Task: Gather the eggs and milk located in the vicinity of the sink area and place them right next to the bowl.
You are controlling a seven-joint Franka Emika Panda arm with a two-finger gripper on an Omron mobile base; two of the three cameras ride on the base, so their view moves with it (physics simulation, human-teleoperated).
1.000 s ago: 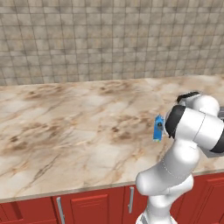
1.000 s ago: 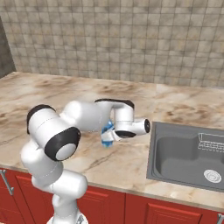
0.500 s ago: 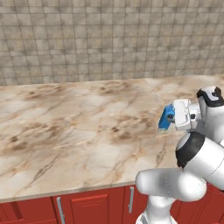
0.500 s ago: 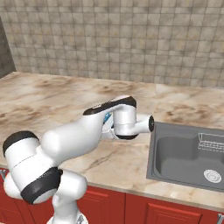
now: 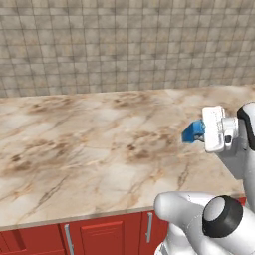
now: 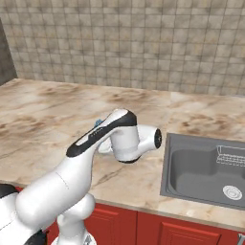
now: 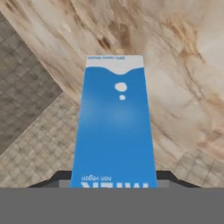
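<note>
My pincer grips the slim blue milk carton above the marble surface; open room at nine o'clock, steel sink at three o'clock.

The arm is glossy white, built of thick rounded links like bent tubes. A black band runs along the top of the link nearest the gripper, and that link ends in a round cap with a dark disc. Farther back, a grey joint cap ringed in black bulges from the white shell. The hand is a blocky white box with rounded corners.
</note>
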